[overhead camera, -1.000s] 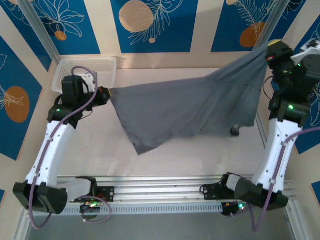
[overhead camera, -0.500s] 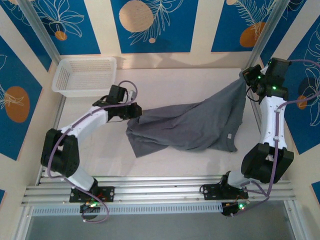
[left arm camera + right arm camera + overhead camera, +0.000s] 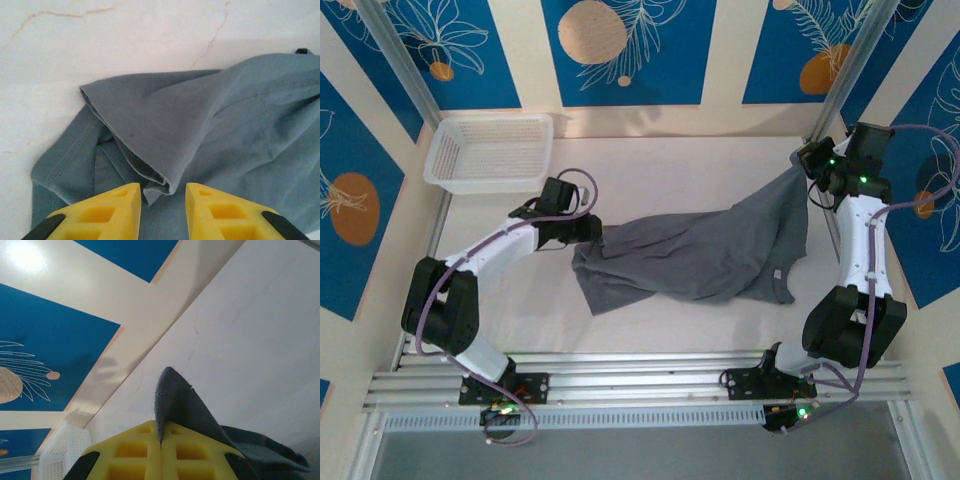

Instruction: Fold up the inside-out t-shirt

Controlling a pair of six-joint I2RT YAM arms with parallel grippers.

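Observation:
The dark grey t-shirt lies rumpled across the middle of the table, its right end drawn up toward the right arm. My right gripper is shut on a corner of the t-shirt, which sticks up between its yellow fingers. My left gripper sits low at the shirt's left end, open, with a folded edge of the t-shirt lying loose between the yellow fingertips. The left part of the shirt rests flat on the table.
A white mesh basket stands at the back left corner, and its edge shows in the right wrist view. The pale table is bordered by patterned walls and a metal rail in front.
The left gripper has let go of the shirt's left end and now stands open over it. The right gripper came down a long way and moved inward, still holding its corner. The shirt has settled flatter on the table.

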